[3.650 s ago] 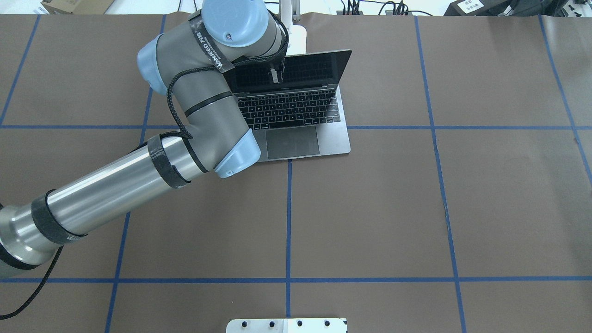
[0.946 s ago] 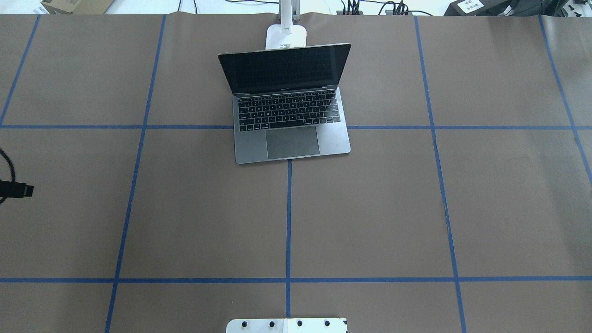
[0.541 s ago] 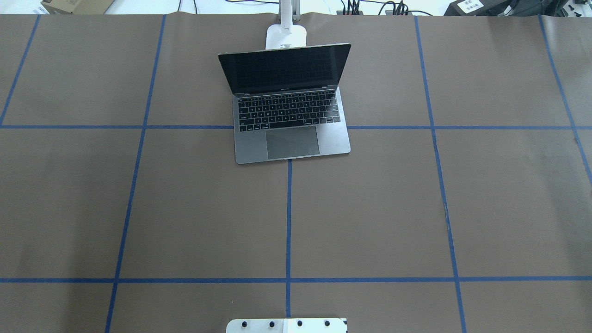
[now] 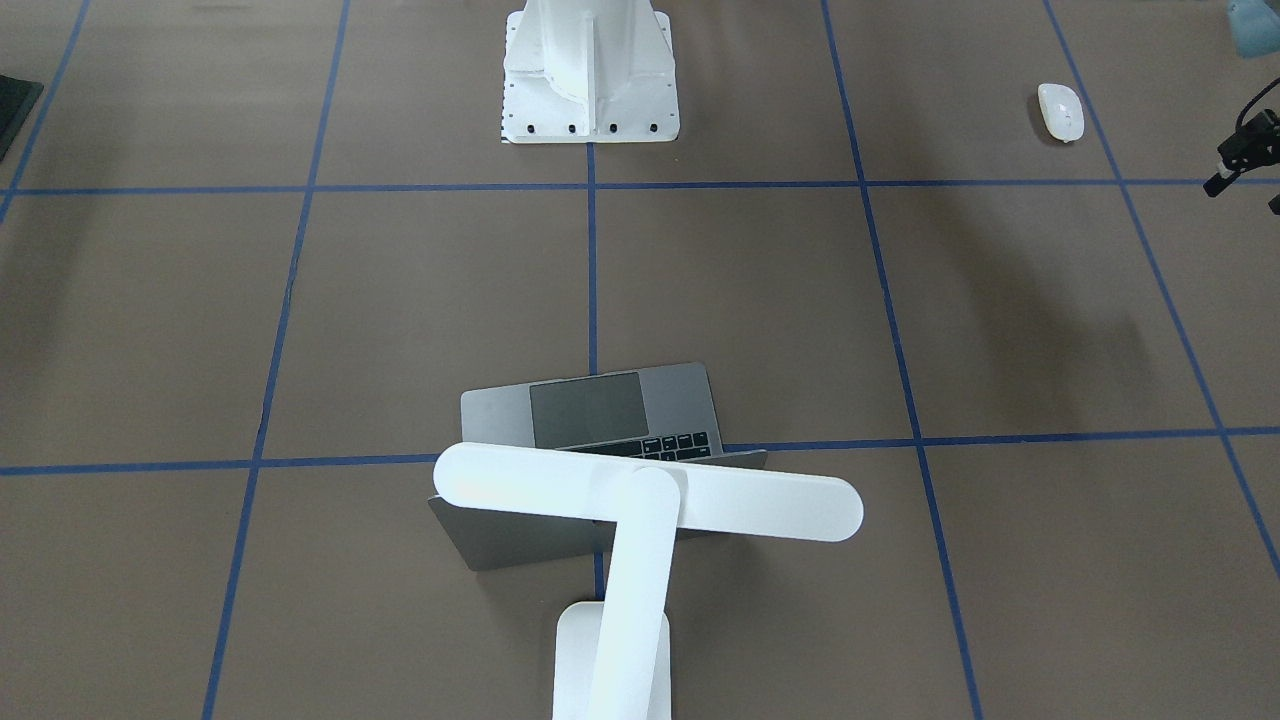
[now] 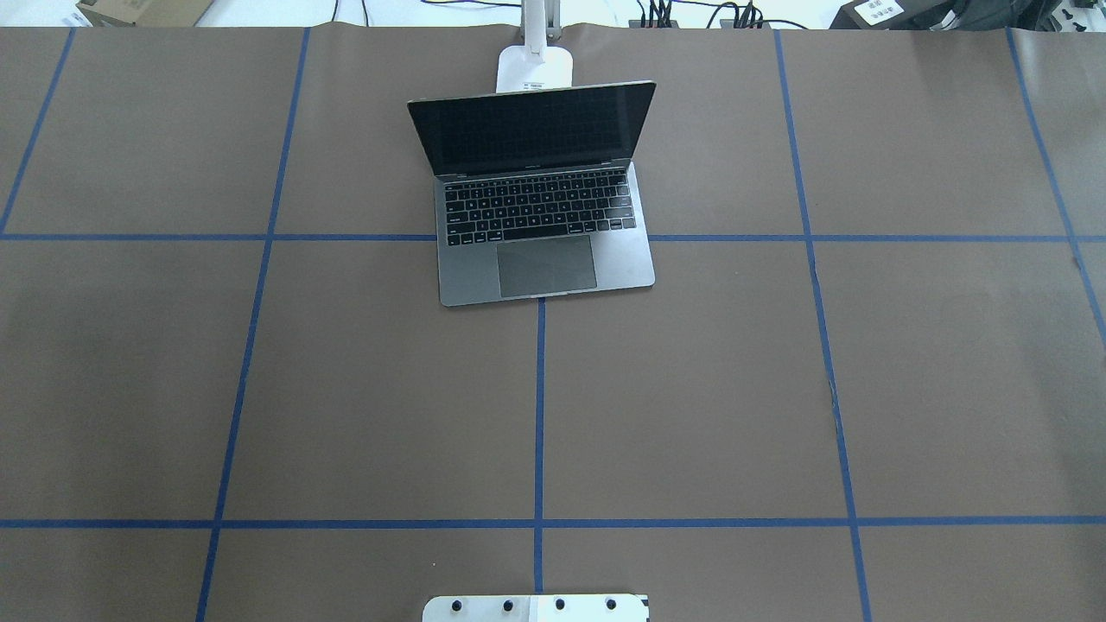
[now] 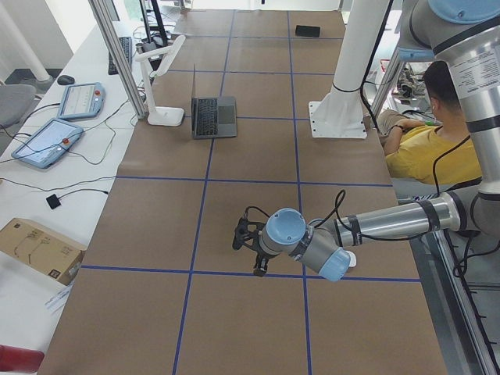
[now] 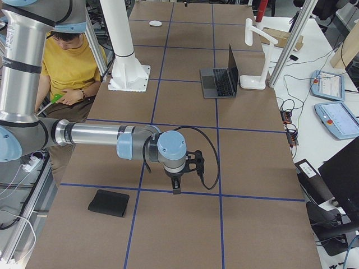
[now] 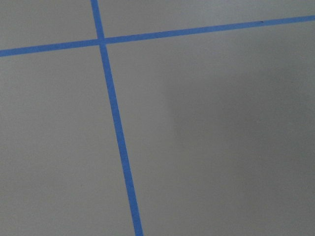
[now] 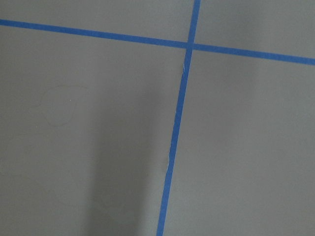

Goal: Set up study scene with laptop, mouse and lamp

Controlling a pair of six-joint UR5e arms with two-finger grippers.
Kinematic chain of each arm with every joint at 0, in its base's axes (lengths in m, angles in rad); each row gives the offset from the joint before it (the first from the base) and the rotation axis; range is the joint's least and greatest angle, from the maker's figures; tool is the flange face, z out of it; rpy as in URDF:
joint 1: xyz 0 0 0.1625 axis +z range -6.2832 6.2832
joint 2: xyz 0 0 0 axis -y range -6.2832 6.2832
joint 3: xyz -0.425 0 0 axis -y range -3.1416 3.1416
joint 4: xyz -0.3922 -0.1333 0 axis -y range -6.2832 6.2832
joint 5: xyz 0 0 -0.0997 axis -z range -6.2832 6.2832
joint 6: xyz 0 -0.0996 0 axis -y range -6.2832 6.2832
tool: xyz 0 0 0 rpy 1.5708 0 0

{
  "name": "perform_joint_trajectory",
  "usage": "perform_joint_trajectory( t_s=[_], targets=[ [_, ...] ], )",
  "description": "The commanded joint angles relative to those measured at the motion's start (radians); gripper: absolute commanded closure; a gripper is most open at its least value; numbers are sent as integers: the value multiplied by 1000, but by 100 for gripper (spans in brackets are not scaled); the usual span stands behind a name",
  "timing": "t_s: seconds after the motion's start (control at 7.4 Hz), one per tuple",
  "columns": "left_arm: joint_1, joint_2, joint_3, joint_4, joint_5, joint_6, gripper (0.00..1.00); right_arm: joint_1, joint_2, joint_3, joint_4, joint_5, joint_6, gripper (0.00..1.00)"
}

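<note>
The laptop (image 5: 544,259) stands open at the table's far middle, screen dark; it also shows in the front view (image 4: 600,405). The lamp stands right behind it on its base (image 5: 536,69), with its bar head (image 4: 650,492) over the lid. The mouse (image 4: 1061,111) lies far off on the robot's left side, near the table's robot-side edge. My left gripper (image 6: 248,251) hovers low over bare table near the mouse. My right gripper (image 7: 176,185) hovers over bare table at the other end. Both are open. Both wrist views show only the table cover.
The white robot pedestal (image 4: 590,70) stands at the near middle edge. A flat black mat (image 7: 112,203) lies near my right gripper. A person in yellow (image 7: 64,67) sits behind the pedestal. Blue tape lines cross the brown cover (image 5: 691,389).
My left arm has drawn back from over the laptop, leftward and out of the overhead view. The laptop and lamp have not moved.
</note>
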Motion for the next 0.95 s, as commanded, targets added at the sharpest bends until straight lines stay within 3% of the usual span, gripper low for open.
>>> perform_joint_trajectory(
  t_s=[0.0, 0.41, 0.81],
  targets=[
    [-2, -6, 10, 2, 5, 2, 0, -7, -65, 11, 0, -49, 11, 0],
    [-8, -9, -1, 97, 4, 103, 0, -139, -67, 71, 0, -126, 189, 0],
    [-74, -11, -10, 100, 5, 103, 0, -147, -172, 79, 3, -105, 254, 7]
  ],
)
